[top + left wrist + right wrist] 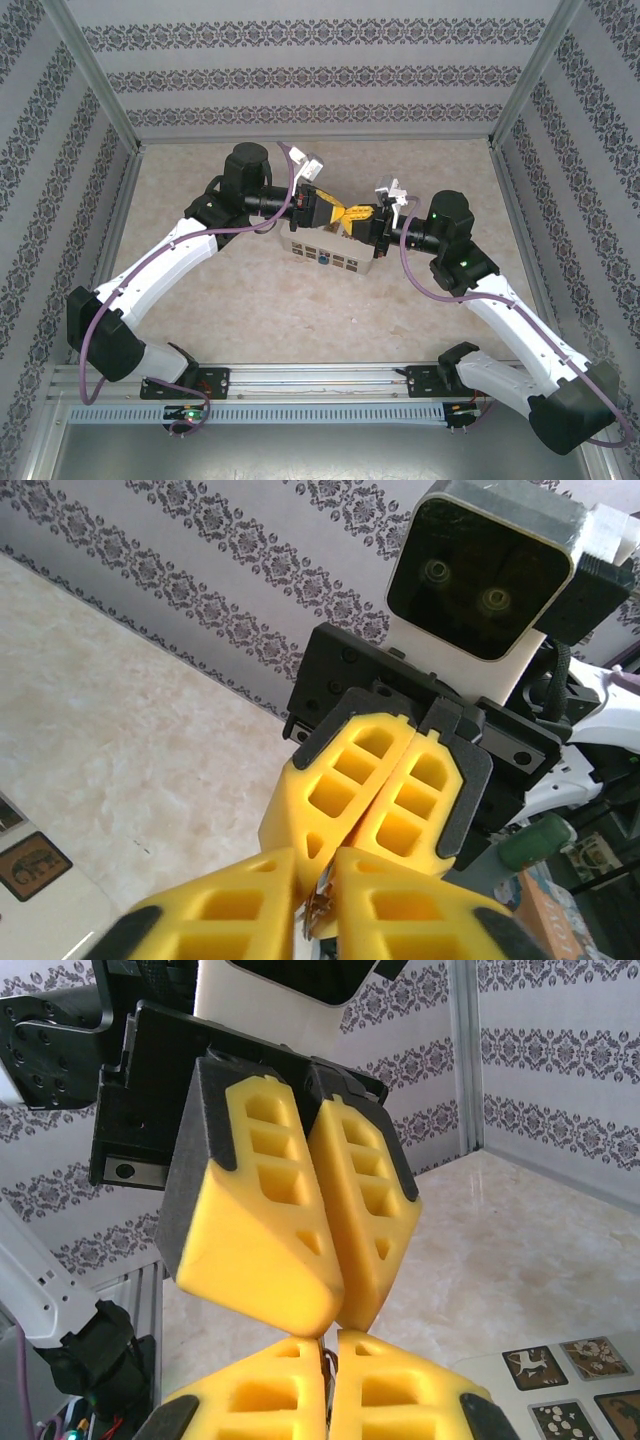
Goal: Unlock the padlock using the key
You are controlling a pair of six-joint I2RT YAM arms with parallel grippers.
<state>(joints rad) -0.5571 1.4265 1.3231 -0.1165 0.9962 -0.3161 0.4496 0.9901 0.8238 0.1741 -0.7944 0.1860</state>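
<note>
Pose: left gripper point(316, 875) against right gripper point(327, 1352)

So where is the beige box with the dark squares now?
In the top view the beige box lies at the middle of the table, beneath the left end effector and right end effector, which meet tip to tip.

Both arms reach inward; left gripper point(318, 885) and right gripper point(328, 1365) meet tip to tip, both pinched closed.
</note>
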